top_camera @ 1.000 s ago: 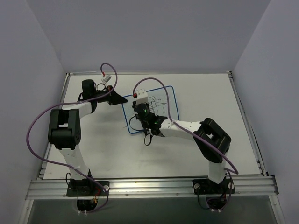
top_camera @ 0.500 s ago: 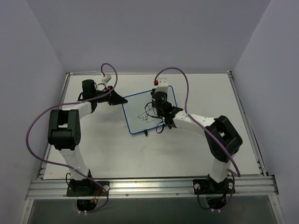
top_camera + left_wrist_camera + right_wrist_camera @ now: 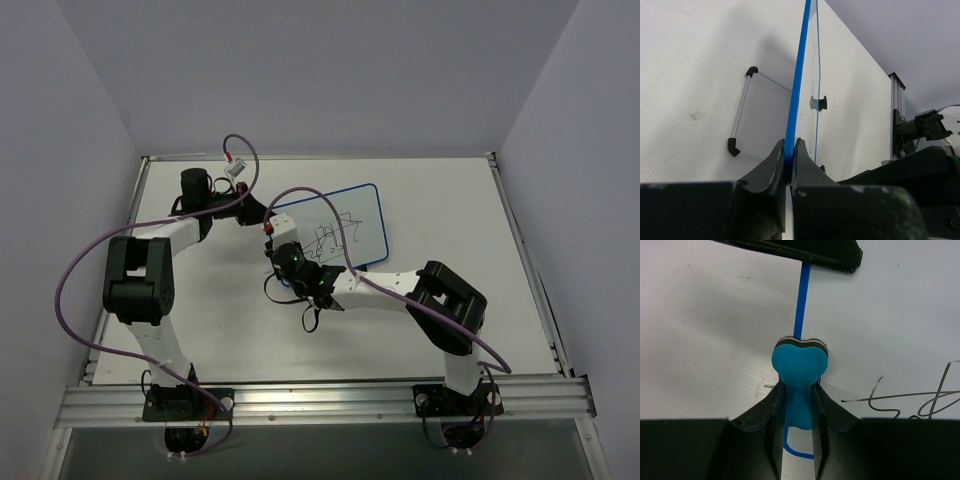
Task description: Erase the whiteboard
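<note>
Blue-framed, small rectangular whiteboard [image 3: 335, 225] lies toward the far side of the white table [image 3: 470, 220], with black scribbles on its surface. The left gripper [image 3: 788, 159] has its jaws pinching the board's thin blue edge at the far left corner. The right gripper [image 3: 799, 405] has its jaws clamped on a bright-blue, heart-shaped eraser block [image 3: 799, 364] with a dark layer on its far face. The eraser sits over the blue frame line near the board's near left corner, with the scribbles off to its right.
</note>
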### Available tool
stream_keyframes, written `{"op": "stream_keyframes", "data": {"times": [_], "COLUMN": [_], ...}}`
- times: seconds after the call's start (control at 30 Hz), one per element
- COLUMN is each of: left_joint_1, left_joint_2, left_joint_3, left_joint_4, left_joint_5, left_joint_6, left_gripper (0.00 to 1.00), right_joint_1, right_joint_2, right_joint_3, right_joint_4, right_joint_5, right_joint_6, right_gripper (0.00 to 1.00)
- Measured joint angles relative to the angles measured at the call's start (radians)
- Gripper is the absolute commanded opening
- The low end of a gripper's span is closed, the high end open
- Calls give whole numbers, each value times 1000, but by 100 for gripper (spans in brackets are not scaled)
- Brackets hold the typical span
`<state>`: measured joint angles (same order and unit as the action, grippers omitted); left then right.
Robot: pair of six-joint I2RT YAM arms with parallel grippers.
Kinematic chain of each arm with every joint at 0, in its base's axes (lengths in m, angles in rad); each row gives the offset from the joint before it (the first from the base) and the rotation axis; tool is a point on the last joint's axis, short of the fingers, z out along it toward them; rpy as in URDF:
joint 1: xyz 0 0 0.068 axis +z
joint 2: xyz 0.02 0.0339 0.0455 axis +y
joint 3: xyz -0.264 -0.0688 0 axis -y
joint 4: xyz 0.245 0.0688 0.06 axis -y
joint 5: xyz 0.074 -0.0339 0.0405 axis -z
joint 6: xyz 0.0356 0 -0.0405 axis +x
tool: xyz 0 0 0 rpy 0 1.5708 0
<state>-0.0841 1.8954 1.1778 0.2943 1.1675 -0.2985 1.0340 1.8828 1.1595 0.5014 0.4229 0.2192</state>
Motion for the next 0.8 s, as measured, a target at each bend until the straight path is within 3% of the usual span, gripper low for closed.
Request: {"op": "stream_keyframes", "data": {"times": [0.33,0.8], "left_joint_1": [0,0], "left_joint_2": [0,0], "left_joint_3": [1,1], "left_joint_4": [-6,-32], "left_joint_5": [-19,-39], "left_joint_6": [7,4], "left_gripper": [2,2], "right_joint_1": [-51,-414], "right_joint_2": [-23,-198], "right_joint_3": [-27,-208], "right_joint_4": [19,60], "right_joint_5": [6,-57], "right_joint_6": [36,95], "right_gripper": [0,0]}}
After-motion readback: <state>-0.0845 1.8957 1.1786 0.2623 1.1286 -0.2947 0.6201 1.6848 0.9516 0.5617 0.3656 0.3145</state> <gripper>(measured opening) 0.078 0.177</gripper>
